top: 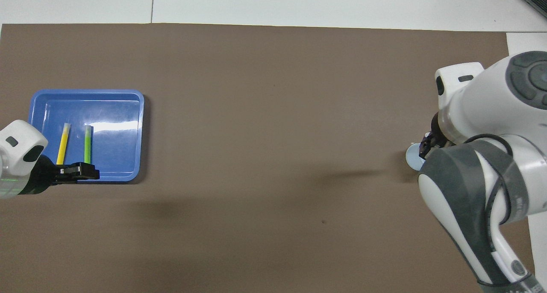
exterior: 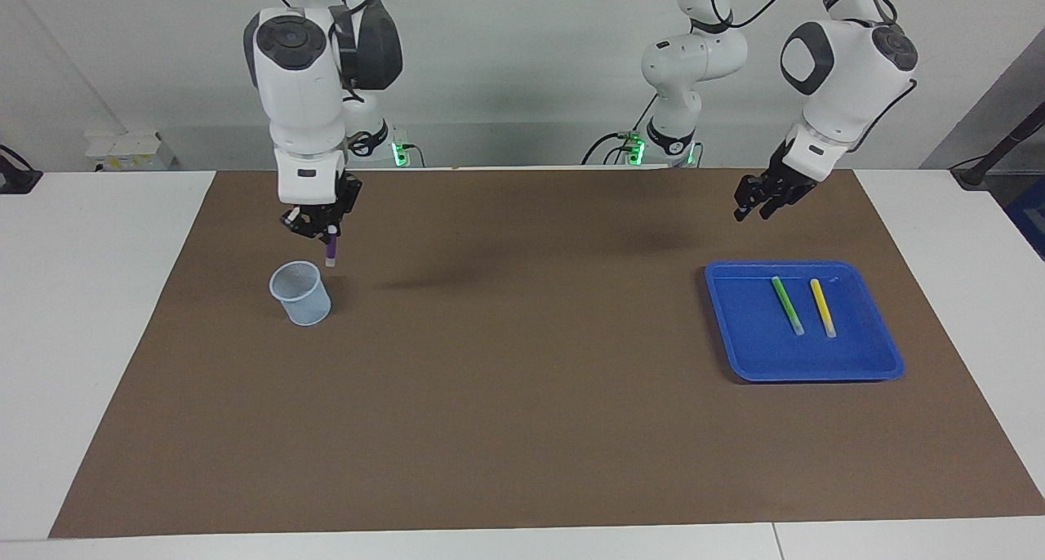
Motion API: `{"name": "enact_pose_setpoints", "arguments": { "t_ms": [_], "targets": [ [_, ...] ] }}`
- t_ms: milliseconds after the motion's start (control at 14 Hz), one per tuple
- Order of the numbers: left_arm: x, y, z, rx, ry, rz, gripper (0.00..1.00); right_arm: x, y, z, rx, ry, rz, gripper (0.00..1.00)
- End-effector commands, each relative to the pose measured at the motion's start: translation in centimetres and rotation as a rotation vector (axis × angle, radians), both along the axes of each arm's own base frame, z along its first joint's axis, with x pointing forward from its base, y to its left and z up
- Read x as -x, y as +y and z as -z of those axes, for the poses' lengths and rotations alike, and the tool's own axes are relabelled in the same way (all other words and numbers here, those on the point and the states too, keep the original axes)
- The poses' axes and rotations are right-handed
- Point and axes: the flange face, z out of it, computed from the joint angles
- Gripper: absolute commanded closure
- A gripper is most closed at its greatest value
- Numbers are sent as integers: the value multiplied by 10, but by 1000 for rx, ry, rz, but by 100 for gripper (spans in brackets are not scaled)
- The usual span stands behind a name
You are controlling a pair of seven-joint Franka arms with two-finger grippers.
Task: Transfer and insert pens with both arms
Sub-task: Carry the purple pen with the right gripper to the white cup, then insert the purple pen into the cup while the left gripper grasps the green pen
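Note:
My right gripper point(exterior: 317, 227) is shut on the purple pen point(exterior: 331, 251), which hangs upright with its pale end down. It is just above the pale mesh cup point(exterior: 300, 292), beside the rim. In the overhead view the right arm covers most of the cup point(top: 411, 159) and hides the pen. The green pen point(exterior: 788, 305) point(top: 87, 142) and the yellow pen point(exterior: 823, 308) point(top: 63, 142) lie side by side in the blue tray point(exterior: 751, 348) point(top: 124, 113). My left gripper point(exterior: 749, 212) point(top: 94, 173) hangs open and empty over the tray's edge nearest the robots.
A brown mat point(exterior: 522, 397) covers most of the white table. The cup stands toward the right arm's end, the tray toward the left arm's end. Both arms' shadows fall on the mat between them.

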Motion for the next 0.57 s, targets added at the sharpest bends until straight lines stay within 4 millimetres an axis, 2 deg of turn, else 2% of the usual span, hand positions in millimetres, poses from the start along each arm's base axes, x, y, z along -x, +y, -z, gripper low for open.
{"name": "enact_pose_setpoints", "arguments": {
  "t_ms": [0,143,429,501],
  "targets": [
    [-12,22,22,-62,-14,69,43,-1,-24,19,6,-37,-55,100],
    [-22,32,41,-73,-19,64,43,2,-27,35,-1,-53,-49,100],
    [-37,53,66,-83,-47,67,44,7,-33,61,-5,-50,-45,100],
    [-42,56,74,-94,-54,76,44,9,-35,62,-4,-46,-45,100]
  ]
}}
